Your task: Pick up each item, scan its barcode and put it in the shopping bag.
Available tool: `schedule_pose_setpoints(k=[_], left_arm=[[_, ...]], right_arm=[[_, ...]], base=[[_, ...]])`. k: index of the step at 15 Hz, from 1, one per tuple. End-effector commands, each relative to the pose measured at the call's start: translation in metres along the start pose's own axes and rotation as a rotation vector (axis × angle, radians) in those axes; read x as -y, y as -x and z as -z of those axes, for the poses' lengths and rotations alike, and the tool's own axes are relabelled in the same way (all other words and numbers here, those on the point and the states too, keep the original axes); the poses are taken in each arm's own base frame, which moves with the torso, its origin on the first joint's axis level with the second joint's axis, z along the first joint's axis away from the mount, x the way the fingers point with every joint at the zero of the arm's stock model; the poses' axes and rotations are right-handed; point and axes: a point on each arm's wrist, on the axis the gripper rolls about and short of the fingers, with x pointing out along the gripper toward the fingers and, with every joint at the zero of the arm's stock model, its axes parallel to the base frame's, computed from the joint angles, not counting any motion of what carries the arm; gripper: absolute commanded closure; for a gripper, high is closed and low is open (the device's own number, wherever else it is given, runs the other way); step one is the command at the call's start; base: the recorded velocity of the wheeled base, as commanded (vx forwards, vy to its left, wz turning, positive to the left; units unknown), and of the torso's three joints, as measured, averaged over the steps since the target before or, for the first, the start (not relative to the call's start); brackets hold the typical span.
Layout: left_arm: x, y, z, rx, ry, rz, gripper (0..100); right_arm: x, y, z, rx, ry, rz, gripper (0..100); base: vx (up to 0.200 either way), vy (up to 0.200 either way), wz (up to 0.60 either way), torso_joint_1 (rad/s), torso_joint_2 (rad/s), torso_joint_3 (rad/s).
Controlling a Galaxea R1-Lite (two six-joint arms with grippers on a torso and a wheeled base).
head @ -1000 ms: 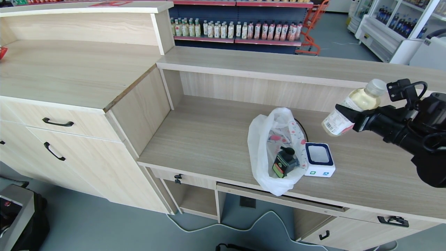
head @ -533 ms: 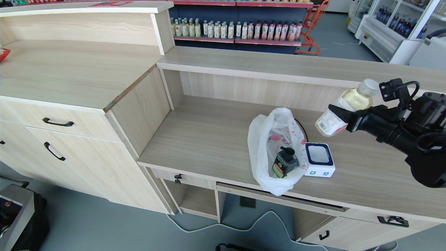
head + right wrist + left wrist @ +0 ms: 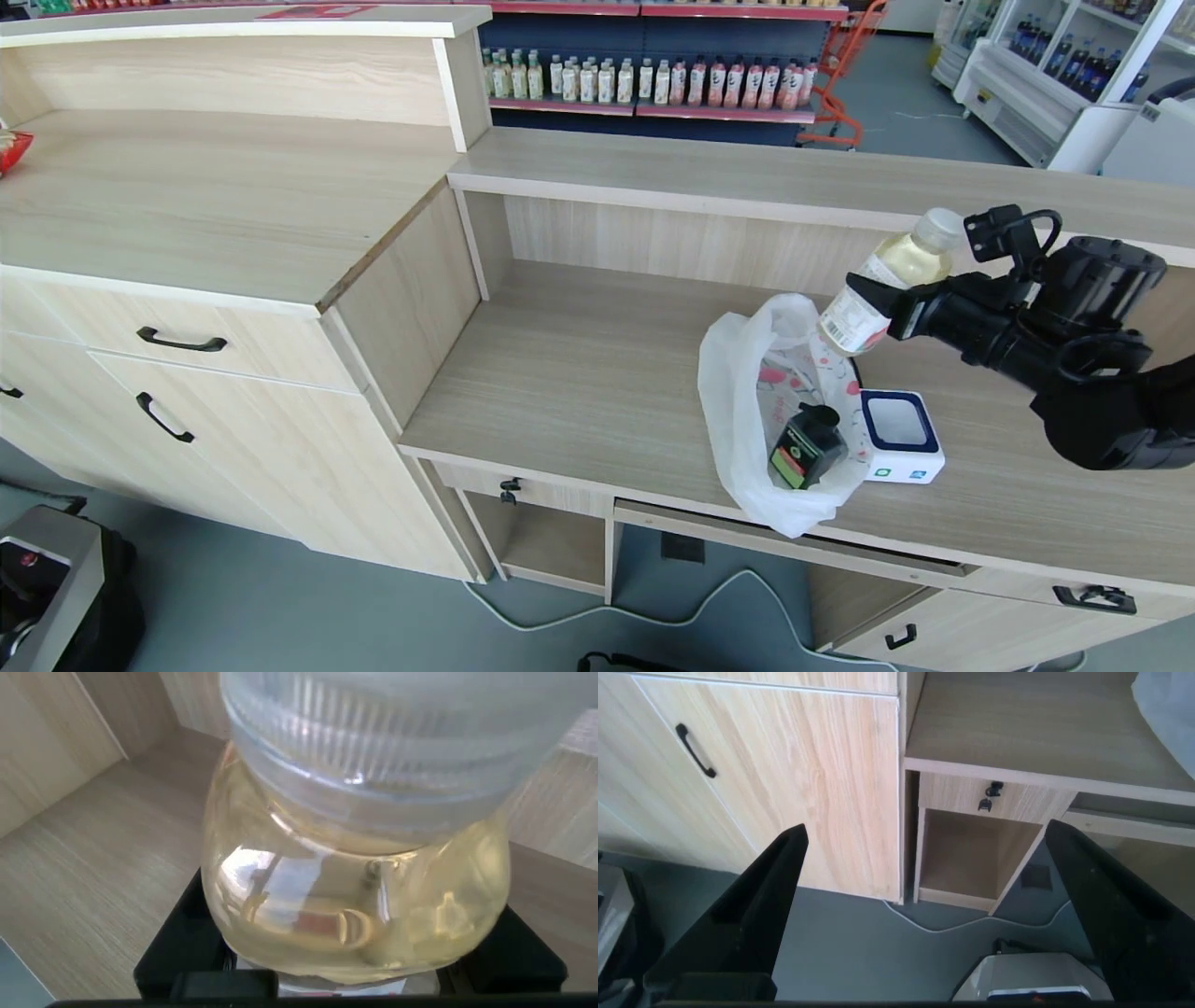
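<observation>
My right gripper (image 3: 882, 303) is shut on a bottle of pale yellow drink (image 3: 882, 278) with a white cap, held tilted above the counter, over the far rim of the white shopping bag (image 3: 747, 411) and the white scanner box (image 3: 901, 436). The bottle (image 3: 360, 859) looms close in the right wrist view. Inside the bag lies a dark bottle with a green and red label (image 3: 805, 448). My left gripper (image 3: 924, 915) hangs open high beside the counter, above the grey floor, with nothing between its fingers (image 3: 747, 919).
The wooden checkout counter (image 3: 597, 373) has a raised ledge behind the bag and a taller section (image 3: 205, 196) on the left. Drawers and an open cubby (image 3: 976, 859) lie below. Shelves of drinks stand in the room behind.
My right gripper has carried the yellow bottle leftward, from beside the scanner to above the bag's far rim. The head camera has shifted, sliding the whole scene slightly right.
</observation>
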Motion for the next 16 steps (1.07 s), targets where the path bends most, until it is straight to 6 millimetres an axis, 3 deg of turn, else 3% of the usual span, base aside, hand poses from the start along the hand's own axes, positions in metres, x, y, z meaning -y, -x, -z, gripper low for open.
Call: schedule_pose_setpoints(k=[1,5,10,16], left_arm=[[0.0,0.0,0.0,0.0,0.0,-0.002,0],[0.0,0.0,0.0,0.001,0.0,-0.006,0],[0.0,0.0,0.0,0.001,0.0,-0.006,0],[0.0,0.0,0.0,0.001,0.0,-0.006,0]], right_arm=[[0.002,-0.009,0.009,-0.017,-0.008,-0.004,100],[0.005,-0.033,0.031,-0.056,-0.014,-0.006,100],[0.006,-0.038,0.063,-0.121,-0.006,0.001,100],[0.004,-0.046,0.076,-0.136,0.009,0.011,100]], base=[[0.0,0.0,0.0,0.0,0.0,0.0],[0.0,0.0,0.0,0.0,0.0,0.0],[0.0,0.0,0.0,0.0,0.0,0.0],[0.0,0.0,0.0,0.0,0.0,0.0]])
